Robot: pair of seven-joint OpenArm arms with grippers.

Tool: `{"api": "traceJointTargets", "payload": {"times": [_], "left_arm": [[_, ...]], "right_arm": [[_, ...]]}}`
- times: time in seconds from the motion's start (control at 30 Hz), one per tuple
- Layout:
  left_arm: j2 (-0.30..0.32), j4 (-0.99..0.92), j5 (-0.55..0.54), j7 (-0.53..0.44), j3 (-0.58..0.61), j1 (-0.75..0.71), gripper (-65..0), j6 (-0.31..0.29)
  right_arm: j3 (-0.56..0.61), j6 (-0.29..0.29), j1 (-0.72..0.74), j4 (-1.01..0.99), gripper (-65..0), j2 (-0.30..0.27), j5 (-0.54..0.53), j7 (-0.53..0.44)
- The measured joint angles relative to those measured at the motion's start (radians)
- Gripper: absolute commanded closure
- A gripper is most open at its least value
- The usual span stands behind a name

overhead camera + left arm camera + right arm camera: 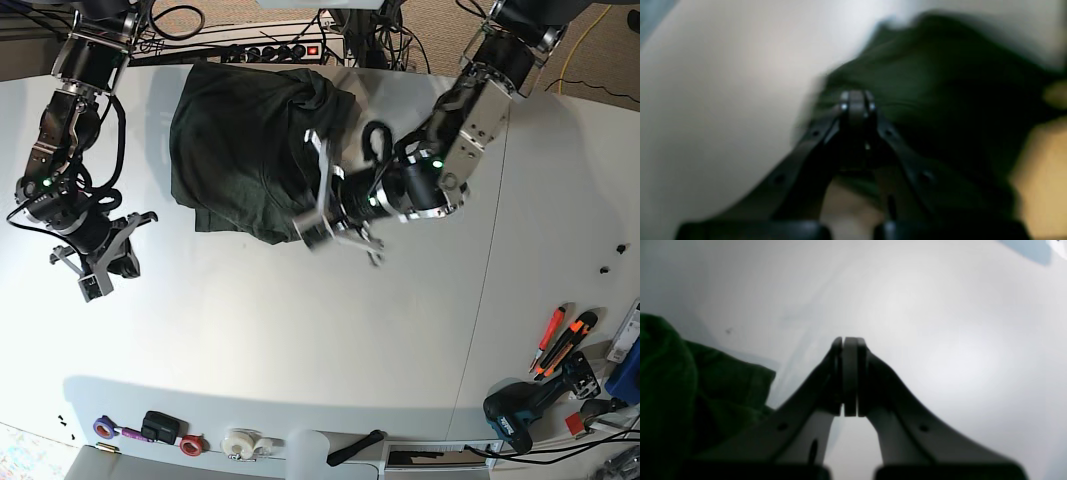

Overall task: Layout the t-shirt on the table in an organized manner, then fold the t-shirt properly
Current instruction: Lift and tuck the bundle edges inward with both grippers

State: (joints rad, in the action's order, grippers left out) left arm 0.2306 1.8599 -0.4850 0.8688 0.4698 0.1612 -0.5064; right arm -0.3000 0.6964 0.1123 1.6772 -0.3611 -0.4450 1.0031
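The t-shirt (255, 150) is still a bunched-up dark green heap near the far edge of the table (300, 340), so this looks like the very start of the layout step.

The left gripper (322, 215) sits right at the heap's near edge with its jaws pressed together. The left wrist view is too blurry to say whether any cloth is caught between them.

The right gripper (100, 262) hangs over bare table, well clear of the shirt, with jaws pressed together and nothing in them.

To do this well, each gripper probably wants a single layer at a hem or shoulder corner, not a fistful of folds. Then pull the corners apart low over the table so the fabric spreads flat instead of twisting.
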Motion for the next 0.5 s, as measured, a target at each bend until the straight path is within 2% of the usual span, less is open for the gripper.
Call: {"api": "traceJointTargets", "payload": {"times": [0.07, 0.1, 0.13, 0.2, 0.3, 0.5], "left_arm": [[0.007, 0.002, -0.140, 0.075, 0.000, -0.011, 0.0, -0.127], [0.007, 0.002, -0.205, 0.115, 0.000, -0.021, 0.0, -0.174], [0.007, 0.001, -0.270, 0.160, 0.000, -0.032, 0.0, -0.194], [0.006, 0.001, -0.371, 0.246, 0.000, -0.048, 0.0, -0.190], [0.006, 0.001, -0.462, 0.348, 0.000, -0.064, 0.0, -0.190], [0.006, 0.001, -0.492, 0.363, 0.000, -0.137, 0.0, -0.191]], "right_arm": [[0.011, -0.001, 0.001, -0.010, 0.0, 0.004, -0.080, 0.011], [0.018, 0.000, 0.001, -0.022, 0.0, 0.006, -0.108, 0.011], [0.026, 0.000, 0.002, -0.042, 0.0, 0.007, -0.126, 0.011], [0.046, 0.000, 0.004, -0.105, 0.0, 0.006, -0.157, 0.011], [0.109, 0.000, 0.021, -0.226, 0.0, 0.004, -0.179, 0.014], [0.241, 0.000, 0.063, -0.385, 0.0, 0.008, -0.190, -0.006]]}}
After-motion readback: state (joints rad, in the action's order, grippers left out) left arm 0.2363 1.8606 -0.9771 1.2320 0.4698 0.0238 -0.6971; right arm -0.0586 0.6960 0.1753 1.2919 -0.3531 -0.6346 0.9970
